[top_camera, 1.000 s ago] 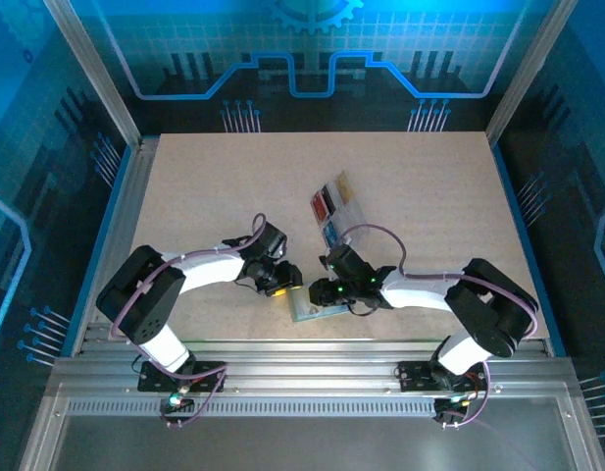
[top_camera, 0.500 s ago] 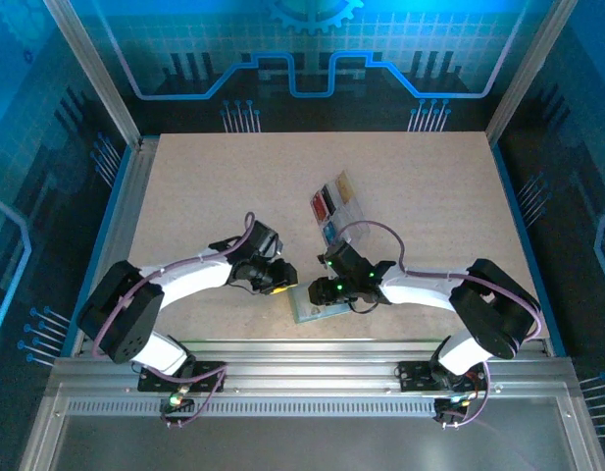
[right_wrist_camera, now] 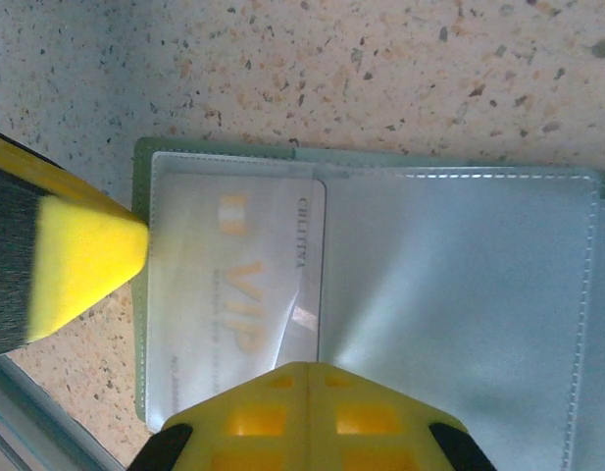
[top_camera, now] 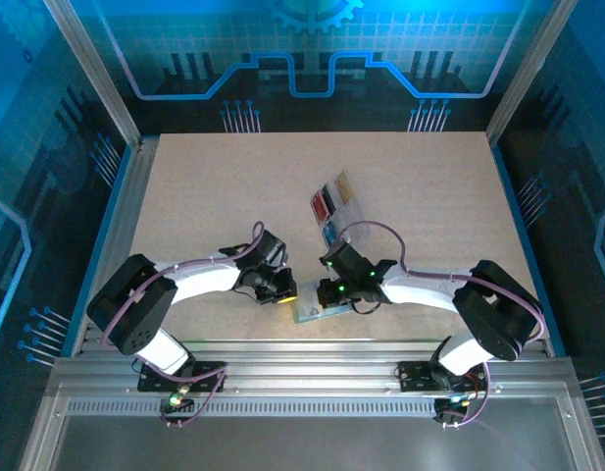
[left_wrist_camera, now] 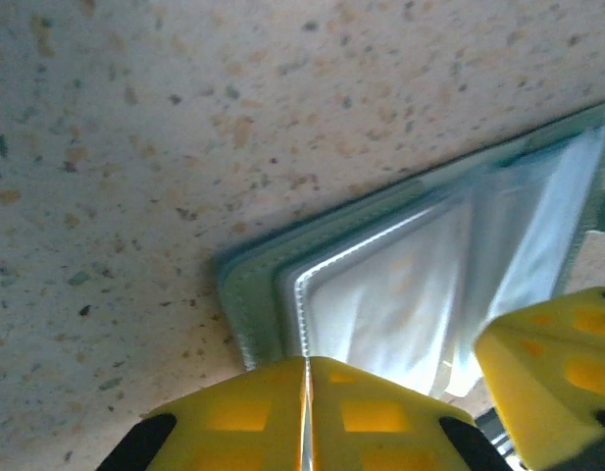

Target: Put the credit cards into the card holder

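**Both claws closed at the open card holder**

The card holder (top_camera: 309,313) lies opened flat on the table (top_camera: 214,196), close to the near edge and between the two arms. Its sage-green cover frames clear plastic sleeves (right_wrist_camera: 459,275).

The left claw (top_camera: 282,292) comes in from the left with its yellow fingers pressed together, leaving only a thin seam between them. In the left wrist view its tips sit at the holder's edge, where the outer sleeve's stitched border begins. Whether a sleeve is pinched between them cannot be told.

The right claw (top_camera: 325,294) comes in from the right and is just as tightly closed. In the right wrist view its tips rest on the holder's open face with nothing visibly gripped.

One pale card (right_wrist_camera: 233,285), printed with gold "VIP" lettering, lies inside the sleeve beside the left claw's tip.

The other credit cards (top_camera: 323,204), among them red, tan and blue ones, stand in a clear tray (top_camera: 341,218) farther back on the table, apart from the holder.
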You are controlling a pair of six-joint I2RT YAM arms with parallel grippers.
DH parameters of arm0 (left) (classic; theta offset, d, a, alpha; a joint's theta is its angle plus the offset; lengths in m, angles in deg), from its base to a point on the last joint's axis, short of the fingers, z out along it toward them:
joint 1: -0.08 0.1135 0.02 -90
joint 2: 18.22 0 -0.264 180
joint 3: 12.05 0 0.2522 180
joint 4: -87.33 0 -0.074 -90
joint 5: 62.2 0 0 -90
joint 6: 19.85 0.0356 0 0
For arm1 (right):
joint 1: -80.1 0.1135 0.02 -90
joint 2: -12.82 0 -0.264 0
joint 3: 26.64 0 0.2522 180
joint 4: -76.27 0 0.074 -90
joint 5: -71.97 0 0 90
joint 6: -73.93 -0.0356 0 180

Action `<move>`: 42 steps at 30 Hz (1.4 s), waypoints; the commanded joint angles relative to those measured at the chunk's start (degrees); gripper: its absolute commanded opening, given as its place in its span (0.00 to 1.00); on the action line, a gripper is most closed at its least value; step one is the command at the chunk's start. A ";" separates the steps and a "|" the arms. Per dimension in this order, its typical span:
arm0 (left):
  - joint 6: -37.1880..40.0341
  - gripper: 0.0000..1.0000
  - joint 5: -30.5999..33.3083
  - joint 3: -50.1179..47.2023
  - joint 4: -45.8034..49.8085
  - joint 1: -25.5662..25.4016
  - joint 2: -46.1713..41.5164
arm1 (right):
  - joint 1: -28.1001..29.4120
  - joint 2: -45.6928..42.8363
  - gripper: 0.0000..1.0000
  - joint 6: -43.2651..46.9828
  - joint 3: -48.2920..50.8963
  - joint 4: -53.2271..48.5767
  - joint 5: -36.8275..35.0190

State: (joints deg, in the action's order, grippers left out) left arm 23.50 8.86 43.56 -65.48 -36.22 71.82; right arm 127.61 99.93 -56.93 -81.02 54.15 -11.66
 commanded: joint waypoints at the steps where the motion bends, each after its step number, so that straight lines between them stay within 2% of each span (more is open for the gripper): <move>1: -0.72 0.09 -0.79 -1.22 -1.16 -0.36 1.35 | -0.40 0.71 0.00 0.71 -1.78 -2.27 -0.66; 11: -1.34 0.09 -0.92 -2.38 -2.71 -0.79 1.98 | 1.84 5.89 0.00 0.87 -5.14 -0.96 1.56; 15: -0.93 0.09 -0.31 -2.25 -1.99 -0.80 1.55 | 1.82 2.89 0.00 1.67 -5.75 -4.29 -1.92; 19: -0.07 0.09 0.20 -1.79 -1.04 -0.79 1.10 | 1.62 -2.32 0.26 3.26 -8.09 -14.86 -12.14; 21: 0.16 0.10 0.14 -1.68 -0.95 -0.80 1.19 | 1.05 -3.34 0.33 4.29 -9.43 -19.23 -15.67; 24: 0.34 0.09 0.26 -1.59 -0.95 -0.75 1.53 | 0.30 -1.58 0.32 6.86 -12.45 -22.93 -18.07; 30: 0.34 0.09 0.57 -1.68 -0.86 -0.76 1.45 | 0.45 5.35 0.31 10.33 -16.16 -24.08 -18.23; 38: 0.39 0.09 0.82 -1.68 -0.60 -0.78 1.02 | 1.78 11.63 0.32 10.72 -17.21 -22.99 -18.73; 42: 0.36 0.09 0.83 -1.76 -0.45 -0.80 1.06 | 3.46 14.01 0.27 9.94 -16.86 -22.32 -18.94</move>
State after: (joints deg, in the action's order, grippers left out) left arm 23.52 8.88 42.53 -67.64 -36.37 72.80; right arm 129.36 111.39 -47.03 -97.48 32.58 -30.13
